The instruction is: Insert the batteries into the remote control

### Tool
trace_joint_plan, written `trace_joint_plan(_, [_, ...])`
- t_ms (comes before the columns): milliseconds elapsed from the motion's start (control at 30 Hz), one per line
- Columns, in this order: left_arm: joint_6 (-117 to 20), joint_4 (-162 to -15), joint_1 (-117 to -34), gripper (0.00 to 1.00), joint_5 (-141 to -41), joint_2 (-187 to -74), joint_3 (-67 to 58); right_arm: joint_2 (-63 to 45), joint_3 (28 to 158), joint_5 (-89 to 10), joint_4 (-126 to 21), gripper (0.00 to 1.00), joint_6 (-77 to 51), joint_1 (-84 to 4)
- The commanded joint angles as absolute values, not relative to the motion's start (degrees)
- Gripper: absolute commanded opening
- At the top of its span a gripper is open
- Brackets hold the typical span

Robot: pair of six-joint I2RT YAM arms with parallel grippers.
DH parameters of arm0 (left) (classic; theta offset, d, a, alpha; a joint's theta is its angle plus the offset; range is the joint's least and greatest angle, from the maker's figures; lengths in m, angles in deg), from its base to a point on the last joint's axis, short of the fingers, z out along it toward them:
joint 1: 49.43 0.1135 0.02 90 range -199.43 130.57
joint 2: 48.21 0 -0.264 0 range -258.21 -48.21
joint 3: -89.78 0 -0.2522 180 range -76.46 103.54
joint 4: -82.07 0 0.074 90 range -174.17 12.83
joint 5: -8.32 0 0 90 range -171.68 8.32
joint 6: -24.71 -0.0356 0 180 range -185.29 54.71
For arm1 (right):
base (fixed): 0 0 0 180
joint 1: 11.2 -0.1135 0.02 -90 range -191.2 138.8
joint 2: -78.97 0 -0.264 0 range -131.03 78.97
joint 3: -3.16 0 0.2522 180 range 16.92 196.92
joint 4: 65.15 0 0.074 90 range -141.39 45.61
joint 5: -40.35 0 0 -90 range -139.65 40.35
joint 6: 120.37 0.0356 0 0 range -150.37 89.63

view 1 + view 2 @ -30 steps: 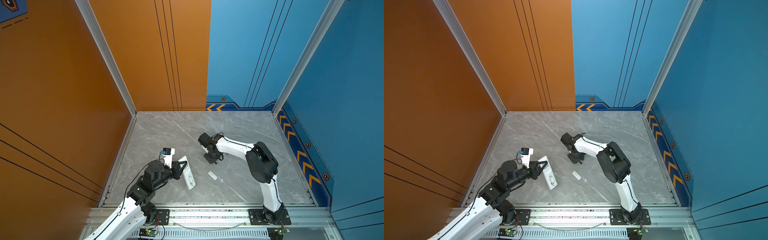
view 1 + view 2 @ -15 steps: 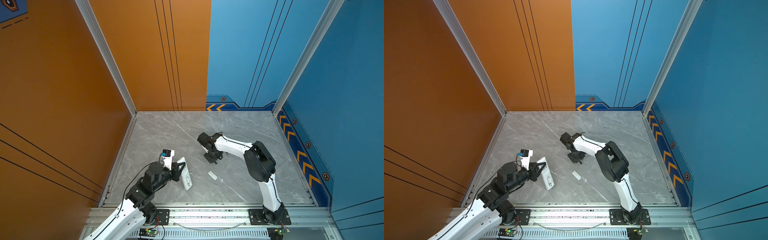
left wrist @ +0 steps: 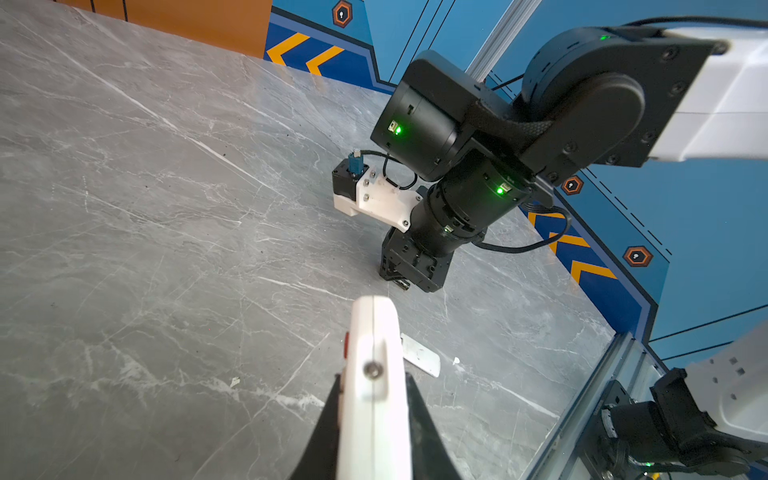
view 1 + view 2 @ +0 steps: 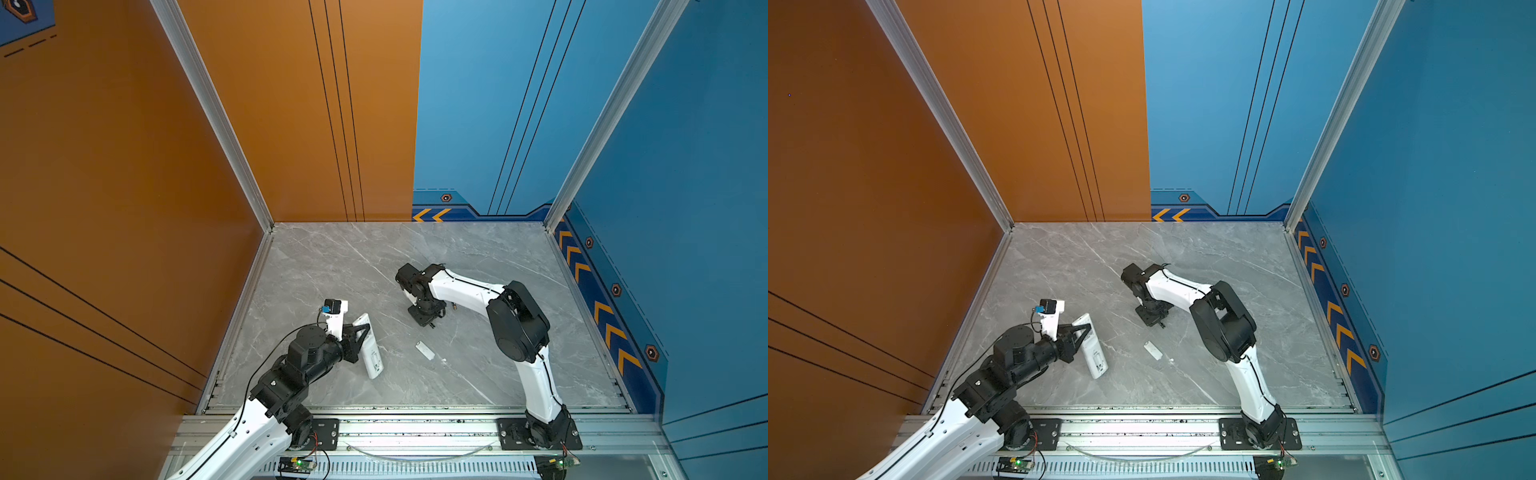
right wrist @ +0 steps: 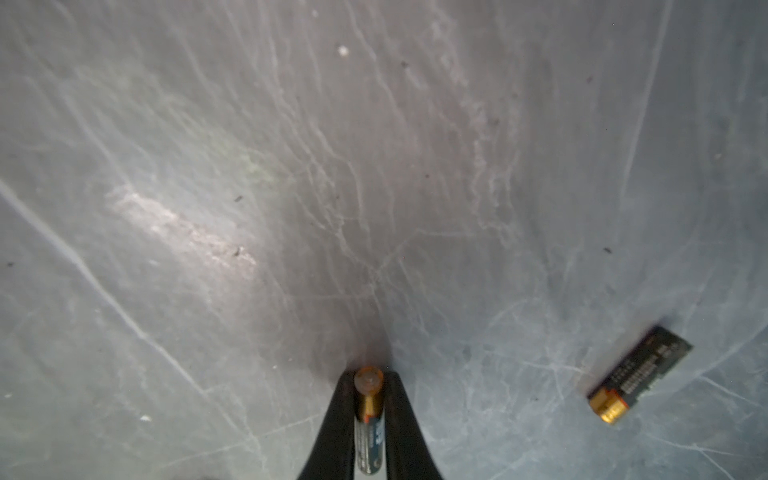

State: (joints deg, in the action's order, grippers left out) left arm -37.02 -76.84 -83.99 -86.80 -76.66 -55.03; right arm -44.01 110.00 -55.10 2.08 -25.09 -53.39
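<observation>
the left gripper (image 4: 360, 332) pinches the white remote control (image 4: 371, 357) at 8 o'clock from the middle of the table (image 4: 478, 257). the right gripper (image 5: 369, 384), near the middle, pinches one battery (image 5: 369, 419) between its tips. the other battery (image 4: 455, 307) lies on the table at about 3 o'clock from it.

A grey marble-patterned worktop (image 4: 332, 257) is enclosed by an orange wall (image 4: 124, 166) and blue walls (image 4: 478, 104), joined by aluminium posts (image 4: 214, 112) and trimmed with orange chevrons (image 4: 419, 215).
</observation>
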Motion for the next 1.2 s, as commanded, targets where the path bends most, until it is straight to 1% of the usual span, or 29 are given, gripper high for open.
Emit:
trace_joint_plan(0, [-37.8, -77.0, -84.6, 0.0, -85.8, -76.1, -55.3, -47.9, 108.8, -54.7, 5.5, 0.12, -25.9, -52.3])
trace_joint_plan(233, [-37.4, -76.9, -84.9, 0.0, -86.3, -75.9, -55.0, -48.1, 108.9, -54.2, 5.4, 0.1, -26.6, -51.9])
trace_joint_plan(467, [-36.4, -77.5, -85.0, 0.0, -87.0, -75.0, -55.0, -46.0, 107.9, -53.5, 4.9, 0.04, -27.5, -51.9])
trace_joint_plan(733, [-32.9, -77.4, -84.9, 0.0, -86.5, -74.8, -54.6, -36.9, 101.3, -49.8, -1.7, 0.0, -26.9, -52.3])
trace_joint_plan(967, [-30.2, -74.3, -84.4, 0.0, -84.3, -74.8, -52.2, -29.6, 94.8, -46.9, -8.9, 0.0, -26.4, -53.8])
trace_joint_plan(1167, [-27.3, -75.3, -83.4, 0.0, -85.2, -75.1, -52.0, -22.8, 87.0, -43.3, -17.6, 0.0, -25.9, -55.0])
